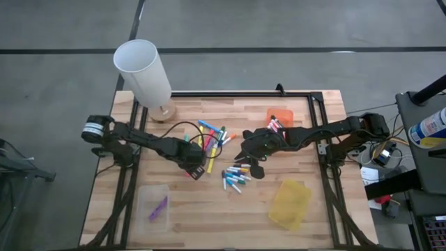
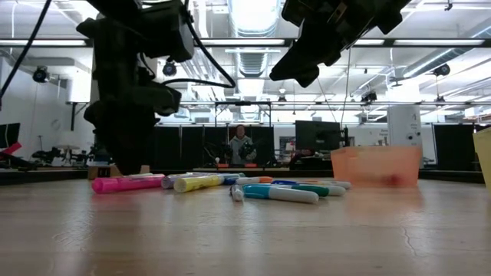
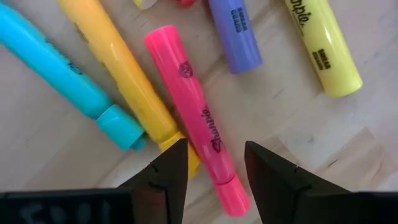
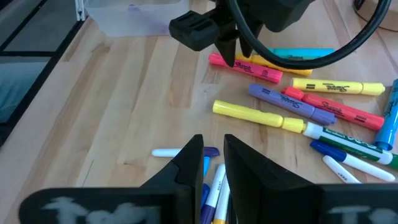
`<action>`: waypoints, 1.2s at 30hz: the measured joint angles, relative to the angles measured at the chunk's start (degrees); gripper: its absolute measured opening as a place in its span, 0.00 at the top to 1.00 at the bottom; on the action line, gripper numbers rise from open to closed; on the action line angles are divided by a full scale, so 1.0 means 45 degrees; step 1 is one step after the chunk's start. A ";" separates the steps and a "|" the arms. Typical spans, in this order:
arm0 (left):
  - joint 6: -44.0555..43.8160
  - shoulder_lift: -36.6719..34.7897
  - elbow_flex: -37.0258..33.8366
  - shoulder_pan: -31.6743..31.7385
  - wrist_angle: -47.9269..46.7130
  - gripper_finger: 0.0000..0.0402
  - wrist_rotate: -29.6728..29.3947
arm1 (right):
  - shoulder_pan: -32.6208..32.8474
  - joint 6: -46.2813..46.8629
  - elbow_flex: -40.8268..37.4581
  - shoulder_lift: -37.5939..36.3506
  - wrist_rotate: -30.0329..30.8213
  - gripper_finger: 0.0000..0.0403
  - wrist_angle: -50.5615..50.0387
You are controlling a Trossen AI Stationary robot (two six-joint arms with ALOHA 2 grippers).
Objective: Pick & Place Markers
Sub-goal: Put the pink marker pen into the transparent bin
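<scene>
Markers: a loose scatter of markers (image 1: 216, 143) is spread on the bare wooden table (image 1: 230, 216) near its middle, between the two arms, some touching or overlapping.
Bins: an orange bin (image 1: 279, 116), a yellow bin (image 1: 291, 203) and a clear bin (image 1: 154, 206) are set well apart from the pile; a purple marker (image 1: 159, 208) is seen in the clear one.
Left gripper (image 3: 214, 163): it is lowered over the pink marker (image 3: 198, 115), jaws spread, one finger on either side of the barrel near its cap end, nothing pinched yet.
Right gripper (image 4: 213, 155): it is held above the small pens (image 1: 235, 176), jaws nearly together and empty.
Handling: the pens are judged light, stiff and smooth, round enough to roll or slip.
Hold: the pink barrel is best taken across its width nearer mid-length; the yellow highlighter (image 3: 124, 81) touching it may be nudged.
</scene>
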 joint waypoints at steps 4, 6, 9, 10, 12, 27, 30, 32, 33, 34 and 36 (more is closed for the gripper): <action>0.0054 0.0059 -0.0048 0.0057 0.0047 0.62 0.0000 | 0.0000 0.0000 0.0000 0.0005 0.0000 0.86 0.0005; 0.0054 0.0131 -0.0091 0.0061 0.0050 0.62 0.0015 | 0.0000 0.0000 0.0000 0.0005 -0.0001 0.86 0.0005; 0.0059 0.0288 -0.0188 0.0061 0.0253 0.62 0.0099 | 0.0000 0.0000 0.0000 0.0005 0.0000 0.86 0.0005; 0.0054 0.0347 -0.0229 0.0061 0.0261 0.62 0.0136 | 0.0000 0.0000 0.0000 0.0004 0.0000 0.86 0.0005; 0.0057 0.0458 -0.0251 0.0061 0.0254 0.62 0.0172 | 0.0000 0.0000 0.0000 0.0005 0.0000 0.86 0.0005; 0.0331 0.0881 -0.0201 0.0121 0.0270 0.79 0.0536 | 0.0000 -0.0005 -0.0009 0.0005 0.0000 0.86 0.0000; 0.0327 0.0710 -0.0217 0.0129 0.0349 0.88 0.0720 | 0.0000 -0.0036 -0.0015 0.0005 -0.0003 0.86 -0.0002; 0.0330 0.0578 -0.0210 0.0118 0.0383 0.89 0.0941 | 0.0000 -0.0053 -0.0015 0.0005 0.0000 0.86 -0.0002; 0.0326 0.0505 -0.0177 0.0110 0.0254 0.89 0.0956 | 0.0000 -0.0053 -0.0015 0.0005 -0.0004 0.86 -0.0005; 0.0326 0.0437 -0.0087 0.0113 0.0137 0.89 0.0991 | 0.0000 -0.0053 -0.0015 0.0005 0.0000 0.86 -0.0005; 0.0326 0.0273 0.0146 0.0120 -0.0050 0.89 0.1020 | 0.0000 -0.0053 -0.0015 0.0005 0.0000 0.86 -0.0013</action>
